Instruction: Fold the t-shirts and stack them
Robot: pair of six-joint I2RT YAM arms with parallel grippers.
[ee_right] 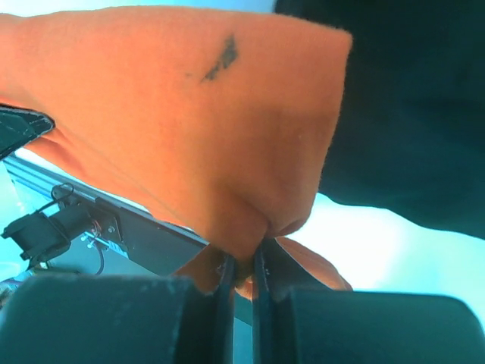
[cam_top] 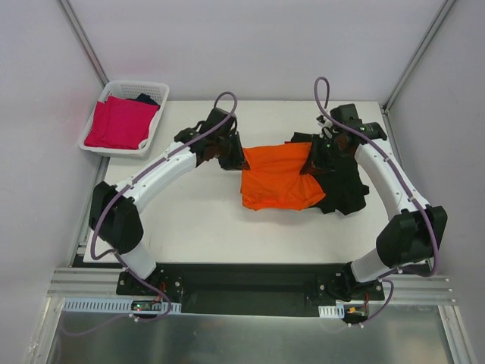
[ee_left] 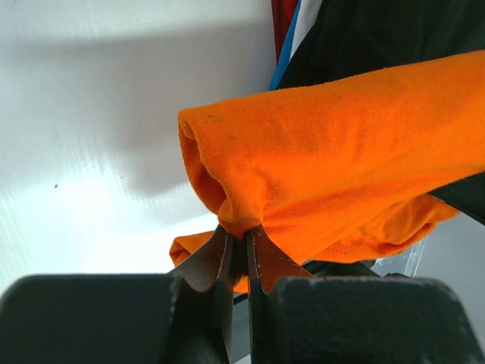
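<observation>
An orange t-shirt [cam_top: 276, 178] hangs stretched between my two grippers above the middle of the table. My left gripper [cam_top: 231, 158] is shut on its left edge; the wrist view shows orange cloth [ee_left: 333, 152] pinched between the fingers [ee_left: 241, 244]. My right gripper [cam_top: 312, 161] is shut on the right edge, the cloth [ee_right: 189, 121] bunched in its jaws [ee_right: 244, 262]. A black t-shirt [cam_top: 345, 186] lies flat under and to the right of the orange one. A magenta-pink t-shirt [cam_top: 120, 121] lies folded in the basket with a dark garment [cam_top: 145, 98] behind it.
A white lattice basket [cam_top: 155, 89] stands at the table's far left corner. The white table [cam_top: 189, 220] stretches in front of the shirts. Metal frame posts rise at the far corners, and a black rail runs along the near edge.
</observation>
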